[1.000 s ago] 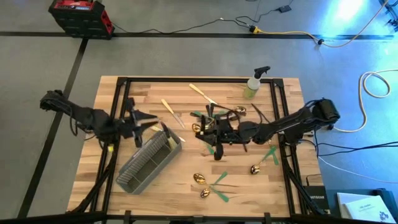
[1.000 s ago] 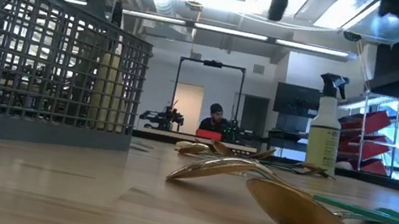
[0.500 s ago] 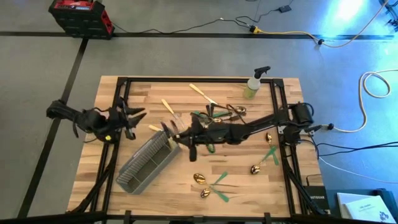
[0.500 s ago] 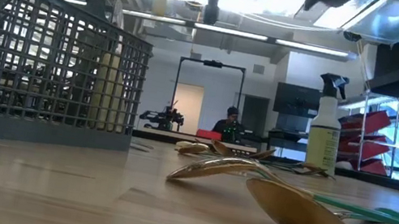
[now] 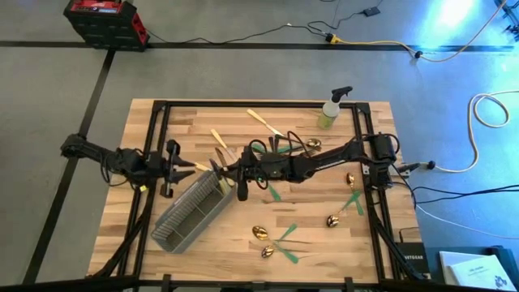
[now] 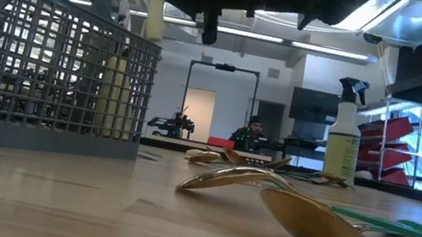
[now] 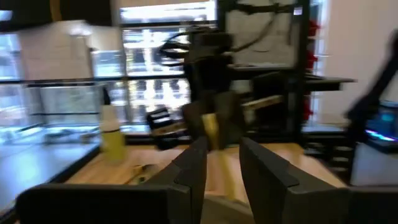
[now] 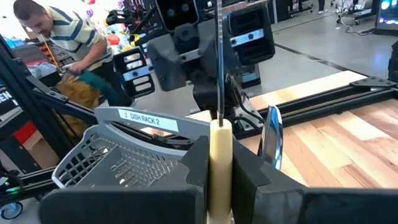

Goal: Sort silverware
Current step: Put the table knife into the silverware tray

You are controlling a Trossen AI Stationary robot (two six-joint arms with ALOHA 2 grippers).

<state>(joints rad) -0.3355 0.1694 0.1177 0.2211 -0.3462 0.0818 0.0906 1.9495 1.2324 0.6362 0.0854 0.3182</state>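
My right jaws (image 8: 219,163) were clamped on a cream-handled knife (image 8: 220,134), holding it upright just above the upper end of the grey mesh caddy (image 5: 193,212). My left jaws (image 5: 172,161) stood partly open, holding nothing, beside the caddy's far side. Other silverware (image 5: 274,240) lay scattered across the desk (image 5: 324,251).

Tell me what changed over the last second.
The right gripper, shut on a cream-handled knife, swept from the pile of silverware at the table's middle across to the upper end of the caddy. The left gripper pulled back toward the left edge, then came forward and now hovers beside the caddy. The caddy, spray bottle and loose spoons stayed put.
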